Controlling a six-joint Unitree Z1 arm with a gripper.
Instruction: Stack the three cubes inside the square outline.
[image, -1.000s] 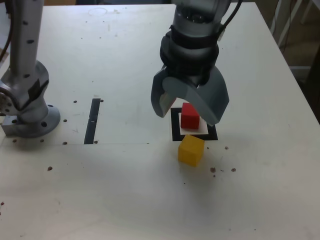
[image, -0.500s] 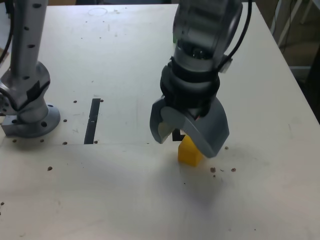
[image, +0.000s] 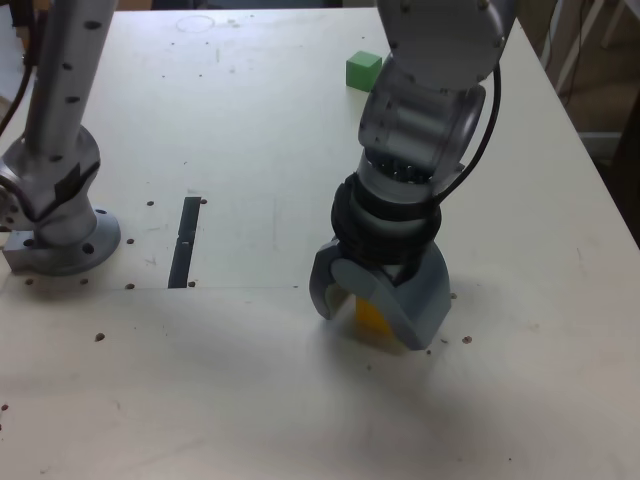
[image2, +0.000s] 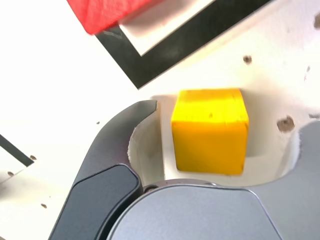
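The gripper (image: 372, 318) stands low over the tabletop (image: 250, 400) with its fingers (image2: 117, 145) apart, one on each side of the yellow cube (image2: 210, 131). In the wrist view a gap shows between the cube and each finger, so nothing is gripped yet. The cube sits flat on the tabletop, just outside the square outline (image2: 190, 37).

Risks at the grasp, as judged from here:
- In the wrist view the cube sits turned a little against the fingers. One finger may meet it first and twist or slide it before the other arrives.
- A slide toward the outline may carry it against the red cube (image2: 107, 11), which rests inside the outline close behind, and shift the base of the stack.
- A grip that catches an edge and not a face may let the cube tilt or drop on the lift.
- The fingers are near the tabletop; any lower, and the tips may scrape it.

The green cube (image: 364, 70) lies well apart, near the far edge of the tabletop, clear of this grasp. An off-centre yellow cube on the red one would leave it a poor seat later.
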